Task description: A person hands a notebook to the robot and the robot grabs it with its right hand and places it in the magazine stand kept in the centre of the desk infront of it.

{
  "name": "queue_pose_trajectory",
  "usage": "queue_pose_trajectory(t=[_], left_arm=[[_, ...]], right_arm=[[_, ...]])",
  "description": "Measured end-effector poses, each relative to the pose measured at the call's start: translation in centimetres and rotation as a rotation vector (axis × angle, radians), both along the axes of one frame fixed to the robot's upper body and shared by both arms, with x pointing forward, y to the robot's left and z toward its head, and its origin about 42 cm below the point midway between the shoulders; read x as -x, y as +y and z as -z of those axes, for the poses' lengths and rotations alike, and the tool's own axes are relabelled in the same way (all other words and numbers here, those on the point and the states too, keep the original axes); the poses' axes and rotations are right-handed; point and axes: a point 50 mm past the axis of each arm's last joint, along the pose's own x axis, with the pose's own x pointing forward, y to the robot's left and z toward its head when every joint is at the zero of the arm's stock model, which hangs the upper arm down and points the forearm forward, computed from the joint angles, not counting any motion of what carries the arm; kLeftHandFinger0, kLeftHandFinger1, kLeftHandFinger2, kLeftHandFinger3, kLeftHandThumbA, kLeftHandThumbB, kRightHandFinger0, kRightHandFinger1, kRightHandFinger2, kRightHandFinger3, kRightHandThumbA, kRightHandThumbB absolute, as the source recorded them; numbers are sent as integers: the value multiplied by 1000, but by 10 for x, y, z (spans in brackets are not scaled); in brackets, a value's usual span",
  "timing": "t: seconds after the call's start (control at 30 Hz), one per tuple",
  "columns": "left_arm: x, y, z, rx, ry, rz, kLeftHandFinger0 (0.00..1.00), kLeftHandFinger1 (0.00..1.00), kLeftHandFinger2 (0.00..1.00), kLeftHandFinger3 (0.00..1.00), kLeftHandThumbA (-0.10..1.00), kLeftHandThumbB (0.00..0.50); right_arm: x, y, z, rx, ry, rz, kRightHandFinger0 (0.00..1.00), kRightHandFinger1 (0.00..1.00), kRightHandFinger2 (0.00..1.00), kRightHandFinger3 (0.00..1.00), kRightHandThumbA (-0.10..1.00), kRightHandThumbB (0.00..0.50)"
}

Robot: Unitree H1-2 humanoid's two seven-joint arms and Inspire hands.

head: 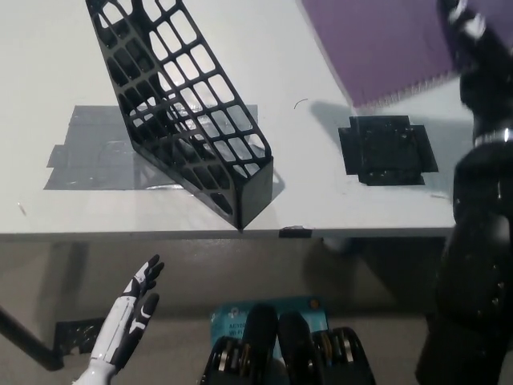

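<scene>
Open desk between hand and stand

The right hand (473,32) holds the notebook (385,48) high; bare desk (313,160) lies to its left, then the slanted magazine stand (180,104) blocks farther left.
</scene>
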Motion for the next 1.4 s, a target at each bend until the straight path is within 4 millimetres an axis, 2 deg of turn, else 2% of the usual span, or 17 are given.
queue_pose_trajectory(t=[0.07,0.17,0.33,0.37,0.43,0.5,0.57,0.7,0.83,1.07,1.4], left_arm=[[0,0,0,-1,0,0,1000,1000,1000,1000,1000,500],[0,0,0,-1,0,0,1000,1000,1000,1000,1000,500],[0,0,0,-1,0,0,1000,1000,1000,1000,1000,500],[0,0,0,-1,0,0,1000,1000,1000,1000,1000,500],[1,0,1,-1,2,-1,1000,1000,1000,1000,1000,500],[1,0,1,-2,2,-1,1000,1000,1000,1000,1000,500],[2,0,1,-3,3,0,1000,1000,1000,1000,1000,500],[1,0,1,-4,1,0,1000,1000,1000,1000,1000,500],[1,0,1,-4,1,1,1000,1000,1000,1000,1000,500],[0,0,0,-10,-1,3,1000,1000,1000,1000,1000,500],[-1,0,-2,-29,-11,11,1000,1000,1000,1000,1000,500]], right_arm=[[3,11,-15,-20,-43,-32,0,0,0,0,952,45],[5,24,-19,-38,-49,-64,0,0,0,0,956,19],[2,46,-14,-58,-12,-109,0,0,0,0,964,27],[1,50,-13,-58,-3,-116,0,0,0,0,910,11],[-3,63,-9,-52,28,-134,0,0,0,0,958,32],[-4,66,-8,-50,36,-139,0,0,0,0,969,31],[-6,79,-4,-36,64,-144,0,0,0,0,984,38],[-12,95,3,-3,112,-131,0,0,0,0,997,19],[-18,101,11,19,142,-110,0,0,0,0,1000,4],[-26,111,22,27,170,-87,0,0,0,0,984,18],[-34,128,37,42,196,-80,0,0,0,0,962,4]])
